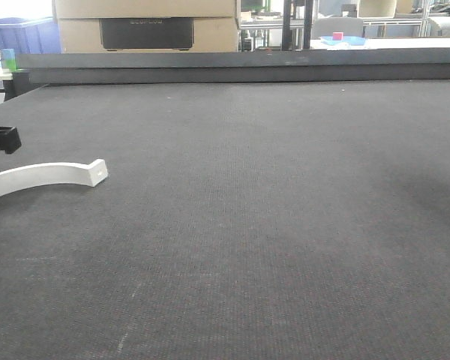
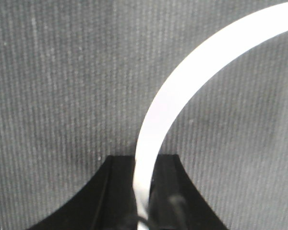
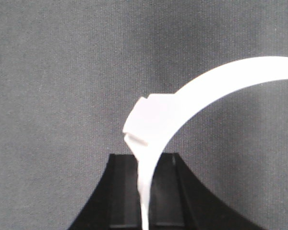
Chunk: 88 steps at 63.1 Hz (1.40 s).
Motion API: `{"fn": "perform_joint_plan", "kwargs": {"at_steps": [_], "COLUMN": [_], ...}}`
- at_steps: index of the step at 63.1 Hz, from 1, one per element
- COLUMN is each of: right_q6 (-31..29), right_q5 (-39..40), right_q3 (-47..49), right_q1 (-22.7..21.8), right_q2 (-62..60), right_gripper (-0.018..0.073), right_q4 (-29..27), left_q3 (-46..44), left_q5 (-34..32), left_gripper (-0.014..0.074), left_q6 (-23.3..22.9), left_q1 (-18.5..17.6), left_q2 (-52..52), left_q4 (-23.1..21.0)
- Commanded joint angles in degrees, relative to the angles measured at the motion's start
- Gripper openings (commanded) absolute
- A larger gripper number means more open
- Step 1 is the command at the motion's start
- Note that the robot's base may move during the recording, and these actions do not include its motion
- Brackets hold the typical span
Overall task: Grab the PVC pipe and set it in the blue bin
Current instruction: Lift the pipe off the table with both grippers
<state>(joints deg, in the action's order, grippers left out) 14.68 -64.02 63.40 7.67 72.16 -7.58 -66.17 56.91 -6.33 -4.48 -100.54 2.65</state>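
Two pincers, each clenched: the left pincer nips the PVC pipe along its plain arc. The right pincer likewise nips white pipe, just beside a squared end.

PVC pipe — smooth white plastic, table mat — dark, finely ribbed cloth, matt

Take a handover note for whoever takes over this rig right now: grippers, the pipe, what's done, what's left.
Left gripper: closed on the PVC pipe, at the front view's left edge.
Right gripper: also closed on a white curved piece; same pipe or not, unclear.
Done: grasp.
Left: carry it to the blue bin, far back left, and release.
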Motion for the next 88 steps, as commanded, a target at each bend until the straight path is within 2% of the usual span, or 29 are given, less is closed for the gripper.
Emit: {"fn": "perform_joint_plan", "kwargs": {"at_steps": [1,17,32,54,64,73,77,88], "right_q6": [-0.26,-0.94,-6.91,-12.72,-12.85,-12.85,-12.85,-12.85], "right_q5": [-0.39,1.06,9.01,20.7,30.54,35.84,36.61,36.21], "right_q3": [1.5,3.31,3.31,1.98,-5.51,-12.63,-14.85,-15.54], "right_q1": [-0.01,-0.01,-0.01,-0.01,-0.01,-0.01,-0.01,-0.01], "right_q2": [-1.55,-6.94,-13.05,-23.23,-29.5,-35.58,-37.58,-41.02], "right_gripper": [-0.0168,-0.0168,-0.0168,-0.0168,-0.0168,-0.0168,-0.0168,-0.0168], "right_q4": [0.05,0.05,1.8,2.83,4.68,5.07,5.07,5.07], "left_q3": [0.2,0.2,0.2,0.91,5.19,12.29,14.68,17.49], "left_q5": [3.58,5.33,3.37,-10.58,-21.24,-30.08,-31.9,-31.43], "left_gripper": [-0.0111,-0.0111,-0.0111,-0.0111,-0.0111,-0.0111,-0.0111,-0.0111], "left_q6": [-0.31,-0.31,-0.31,-0.06,0.1,0.1,0.1,0.1], "left_q1": [0.13,0.13,0.13,0.13,0.13,0.13,0.13,0.13], "left_q2": [2.21,15.11,28.39,43.48,49.32,55.45,58.11,62.99], "left_q4": [-0.61,-3.67,-3.76,-3.76,-3.62,-3.62,-3.62,-3.62]}}
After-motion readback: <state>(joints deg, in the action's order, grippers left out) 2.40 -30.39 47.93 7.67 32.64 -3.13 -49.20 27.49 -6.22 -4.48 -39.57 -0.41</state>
